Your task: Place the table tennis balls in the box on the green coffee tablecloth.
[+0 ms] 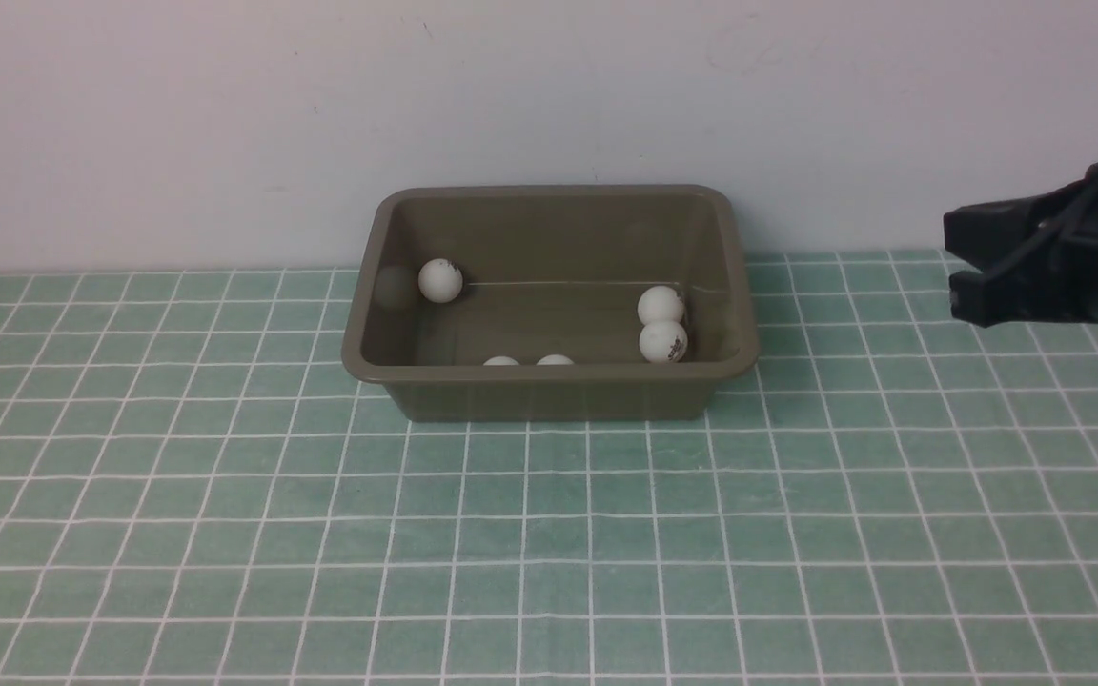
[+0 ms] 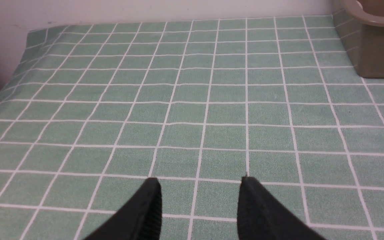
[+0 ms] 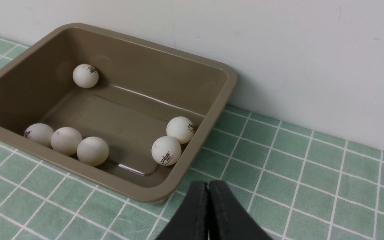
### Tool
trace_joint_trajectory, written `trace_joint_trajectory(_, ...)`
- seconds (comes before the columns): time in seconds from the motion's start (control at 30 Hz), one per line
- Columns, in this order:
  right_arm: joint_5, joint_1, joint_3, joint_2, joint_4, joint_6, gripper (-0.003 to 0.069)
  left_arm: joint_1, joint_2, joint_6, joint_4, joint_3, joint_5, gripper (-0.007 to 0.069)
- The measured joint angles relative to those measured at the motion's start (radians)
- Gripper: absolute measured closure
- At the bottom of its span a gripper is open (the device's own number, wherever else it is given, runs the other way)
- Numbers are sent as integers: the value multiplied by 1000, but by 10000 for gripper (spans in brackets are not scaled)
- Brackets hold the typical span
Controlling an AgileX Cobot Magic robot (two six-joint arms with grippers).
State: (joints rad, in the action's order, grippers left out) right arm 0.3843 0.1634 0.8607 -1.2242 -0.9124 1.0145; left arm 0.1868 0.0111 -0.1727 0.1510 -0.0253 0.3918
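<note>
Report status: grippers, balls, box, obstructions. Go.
Right gripper shut, empty, beside the box. Left gripper open in its wrist view, empty over the tablecloth. Six balls in the box. Nothing in the way.

Front view: box near wall hides most of two table tennis balls, a third fully. Right arm cut by frame edge. Ball print too small to read.

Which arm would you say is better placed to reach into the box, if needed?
Right. The right gripper hangs near the box, all six table tennis balls in its view; the left gripper sees only a corner.
</note>
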Motion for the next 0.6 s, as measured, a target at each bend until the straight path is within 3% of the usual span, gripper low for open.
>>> trace_joint_trajectory(0.6, 16, 0, 0, 0, 0, 0, 675, 1, 0, 0, 0, 0, 0, 336)
